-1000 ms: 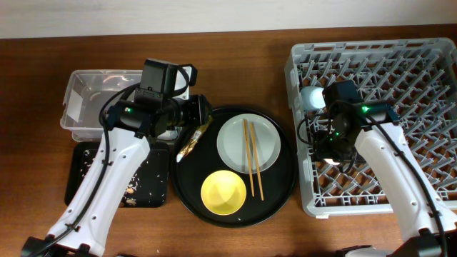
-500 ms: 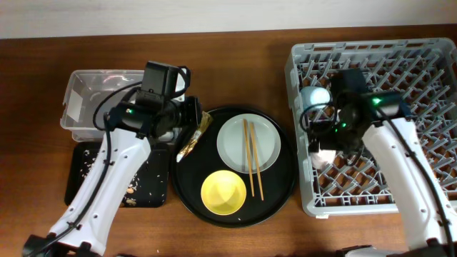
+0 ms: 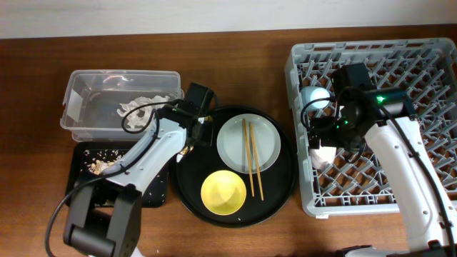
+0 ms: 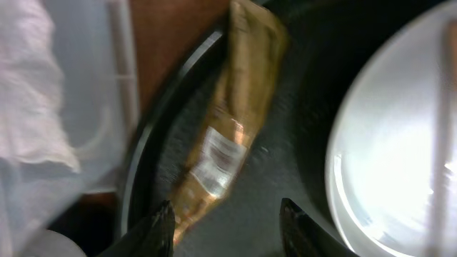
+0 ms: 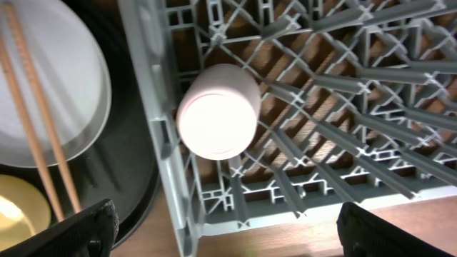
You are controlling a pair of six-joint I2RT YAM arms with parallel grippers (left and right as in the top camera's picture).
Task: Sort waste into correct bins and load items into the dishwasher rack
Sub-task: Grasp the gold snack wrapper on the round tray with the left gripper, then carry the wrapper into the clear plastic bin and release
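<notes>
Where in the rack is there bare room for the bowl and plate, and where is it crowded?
The dishwasher rack is bare across its back and right side, beyond the right arm. Its left edge is crowded: the blue cup and pink cup lie there, with the open right gripper over the pink cup.

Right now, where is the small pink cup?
In the right wrist view, the small pink cup sits inside the dishwasher rack, against the wall nearest the round black tray.
</notes>
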